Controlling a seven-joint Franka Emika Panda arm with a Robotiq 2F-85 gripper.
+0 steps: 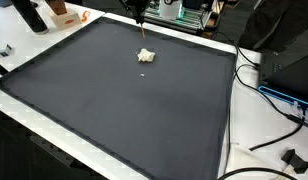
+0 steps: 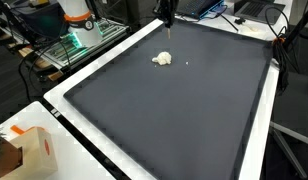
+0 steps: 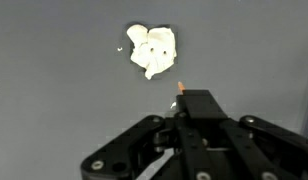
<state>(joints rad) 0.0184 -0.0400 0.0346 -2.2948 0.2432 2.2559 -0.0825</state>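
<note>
A small crumpled white lump point(image 1: 146, 56) lies on the far part of a large dark mat point(image 1: 124, 110), seen in both exterior views point(image 2: 162, 59). In the wrist view the lump point(image 3: 153, 50) sits just ahead of my gripper point(image 3: 180, 100). My gripper point(image 1: 141, 18) hangs above the lump at the mat's far edge point(image 2: 167, 18). It is shut on a thin stick-like tool with an orange tip point(image 3: 180, 86). The tool points down towards the lump and its tip is well above it. A tiny white crumb point(image 2: 186, 63) lies near the lump.
The mat point(image 2: 174, 120) lies on a white table with a pale border point(image 2: 64, 110). An orange and white box point(image 2: 34, 150) stands at a table corner. Cables point(image 1: 264, 75) and a black device point(image 1: 294, 158) lie beside the mat. Lab equipment point(image 2: 79, 25) stands behind.
</note>
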